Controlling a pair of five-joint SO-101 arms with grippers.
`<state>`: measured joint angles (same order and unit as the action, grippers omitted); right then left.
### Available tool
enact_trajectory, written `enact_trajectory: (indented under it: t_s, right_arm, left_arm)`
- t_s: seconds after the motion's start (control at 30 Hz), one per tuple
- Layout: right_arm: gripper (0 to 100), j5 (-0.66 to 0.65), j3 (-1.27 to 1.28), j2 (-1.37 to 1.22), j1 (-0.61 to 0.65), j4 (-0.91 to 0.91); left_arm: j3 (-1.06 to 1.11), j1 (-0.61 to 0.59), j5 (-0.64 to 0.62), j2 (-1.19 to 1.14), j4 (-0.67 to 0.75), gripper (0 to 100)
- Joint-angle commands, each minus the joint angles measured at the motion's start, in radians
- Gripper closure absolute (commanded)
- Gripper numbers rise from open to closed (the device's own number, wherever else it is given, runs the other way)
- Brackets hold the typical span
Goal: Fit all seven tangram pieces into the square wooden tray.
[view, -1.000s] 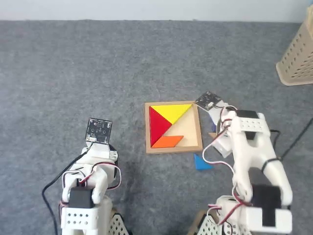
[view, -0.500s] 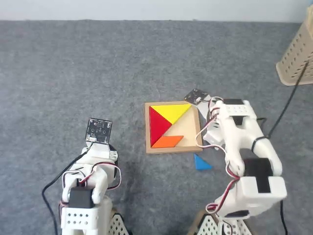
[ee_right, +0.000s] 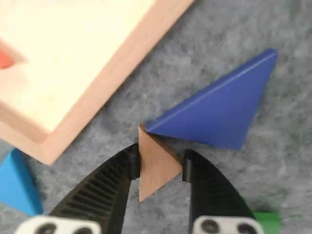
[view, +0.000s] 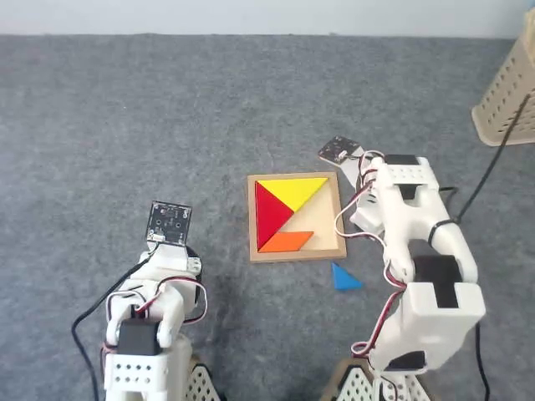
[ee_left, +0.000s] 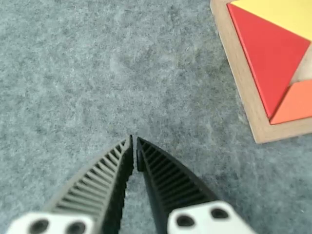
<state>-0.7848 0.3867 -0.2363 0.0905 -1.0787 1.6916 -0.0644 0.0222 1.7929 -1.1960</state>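
The right gripper (ee_right: 160,164) pinches a tan triangle (ee_right: 155,171) whose tip touches a dark blue triangle (ee_right: 219,117), just beside the wooden tray (ee_right: 113,82); a light blue triangle (ee_right: 17,187) lies near the tray's corner

Bright, even overhead light leaves only faint shadows beside the tray (view: 297,255) on the carpet (view: 167,125).

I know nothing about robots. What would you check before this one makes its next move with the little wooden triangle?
1. The tan triangle sits between the right jaws: ok, both touch it.
2. It is lifted off the mat: cannot tell.
3. The navy triangle is clear of it: not ok, their tips meet.
4. Free room in the tray: ok, bare wood beside the red, yellow and orange pieces.
5. The left jaws are out of the way: ok, shut over the mat, apart from the tray.
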Motion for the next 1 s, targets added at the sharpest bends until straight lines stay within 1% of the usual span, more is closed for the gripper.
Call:
enact_trajectory:
  t_s: [0.0, 0.1, 0.23, 0.43, 0.53, 0.67, 0.83, 0.97]
  right_arm:
    - [91.2, -0.009, -0.018, -0.015, 0.021, -0.002]
    - [91.5, -0.003, -0.015, -0.015, 0.013, -0.004]
    - [91.5, 0.086, -0.018, 0.001, 0.002, -0.005]
    - [91.5, 0.167, -0.017, 0.183, 0.008, -0.110]
    - [91.5, 0.193, -0.015, 0.285, 0.054, -0.150]
    - [91.5, 0.226, -0.017, 0.357, 0.163, -0.197]
    - [91.2, 0.252, -0.031, 0.343, 0.286, -0.193]
    - [91.5, 0.267, -0.120, 0.271, 0.349, -0.202]
  left_arm:
    - [-0.005, -0.005, -0.009, 0.003, -0.005, 99]
    - [-0.005, -0.005, -0.009, 0.003, -0.005, 99]
    - [-0.005, -0.005, -0.009, 0.003, -0.005, 99]
    - [-0.005, -0.005, -0.009, 0.003, -0.005, 99]
    - [-0.005, -0.005, -0.009, 0.003, -0.005, 99]
    - [-0.005, -0.005, -0.009, 0.003, -0.005, 99]
    - [-0.005, -0.005, -0.009, 0.003, -0.005, 99]
    - [-0.005, -0.005, -0.009, 0.003, -0.005, 99]
